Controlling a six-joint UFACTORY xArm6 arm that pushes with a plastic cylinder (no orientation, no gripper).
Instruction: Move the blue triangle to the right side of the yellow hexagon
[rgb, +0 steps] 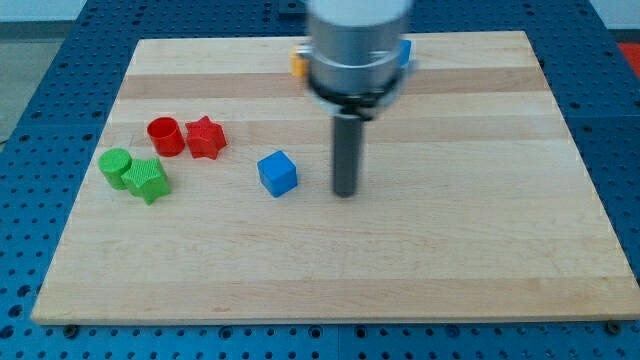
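Camera view of a pale wooden board (330, 270) that lay on a blue perforated table (40, 60). The arm ended in a straight dark rod without jaws, so nothing on it could open or close; the rod hung from a broad grey cylindrical housing (358, 45) at the view's top centre. My tip (345, 193) stood near the board's middle, clear of every block and touching none.

A blue cube (278, 173) sat just to the view's left of my tip, with a narrow gap between them. Further to the view's left, a red cylinder (165, 135) and a red star (205, 137) stood close side by side. Below and to the left of these, a green cylinder (116, 167) and a green star (148, 180) were touching or nearly so.

The blue triangle (405, 53) showed only as a small blue sliver at the right edge of the housing, near the board's top edge; its shape could not be made out. The yellow hexagon (298, 64) showed likewise as a small yellow-orange patch at the housing's left edge. The two task blocks thus lay on opposite sides of the housing, well above my tip in the view.

No brand, label or writing was legible anywhere.
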